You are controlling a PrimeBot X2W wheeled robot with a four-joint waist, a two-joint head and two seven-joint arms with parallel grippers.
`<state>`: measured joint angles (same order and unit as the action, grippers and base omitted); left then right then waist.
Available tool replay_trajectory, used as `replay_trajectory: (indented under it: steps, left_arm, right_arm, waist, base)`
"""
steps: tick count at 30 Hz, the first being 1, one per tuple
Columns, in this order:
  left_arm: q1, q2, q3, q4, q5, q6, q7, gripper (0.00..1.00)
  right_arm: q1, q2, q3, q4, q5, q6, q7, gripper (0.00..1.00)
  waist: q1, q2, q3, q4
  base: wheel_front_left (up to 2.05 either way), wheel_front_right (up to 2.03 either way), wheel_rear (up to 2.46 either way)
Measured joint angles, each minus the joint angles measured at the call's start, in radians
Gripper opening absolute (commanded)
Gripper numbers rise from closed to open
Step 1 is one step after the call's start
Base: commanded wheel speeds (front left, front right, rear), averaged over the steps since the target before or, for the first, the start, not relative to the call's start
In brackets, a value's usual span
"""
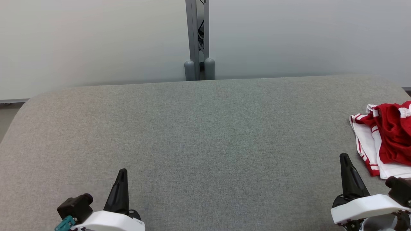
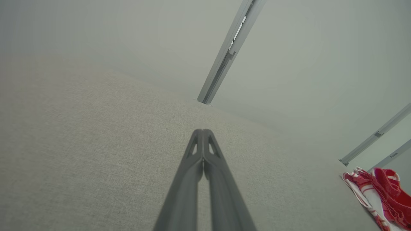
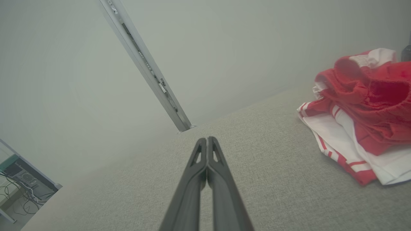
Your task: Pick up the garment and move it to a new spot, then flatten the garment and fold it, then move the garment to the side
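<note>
Right end effector, closed and empty, just left of the crumpled red-and-white garment.

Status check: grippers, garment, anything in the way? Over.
Left gripper shut, empty. Right gripper shut, empty, near garment. Garment crumpled at right edge of table, untouched. No obstruction seen.

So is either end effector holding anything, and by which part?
Nothing is held. The left end effector and right end effector are shut and empty; the garment lies apart on the table.
</note>
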<state>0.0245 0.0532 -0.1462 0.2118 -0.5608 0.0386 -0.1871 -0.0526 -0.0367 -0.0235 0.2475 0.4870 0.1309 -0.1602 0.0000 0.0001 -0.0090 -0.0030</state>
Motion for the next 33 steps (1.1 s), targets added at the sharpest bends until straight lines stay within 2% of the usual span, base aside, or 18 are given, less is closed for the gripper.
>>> replay_trajectory:
  steps: [16, 33]
  left_arm:
    - [-0.044, 0.006, 0.021, 0.026, -0.246, -0.038, 0.05, 0.0]
    - [-0.079, 0.01, 0.044, 0.043, -0.461, -0.07, 0.098, 0.0]
  right_arm:
    - [0.0, -0.001, -0.04, -0.011, 0.249, 0.0, 0.069, 0.0]
    - [0.0, -0.003, -0.078, -0.02, 0.472, 0.0, 0.127, 0.0]
  waist:
    - [0.0, 0.0, 0.001, 0.0]
    - [0.0, 0.0, 0.003, 0.001]
  base:
    - [0.0, 0.0, 0.0]
    - [0.0, 0.0, 0.0]
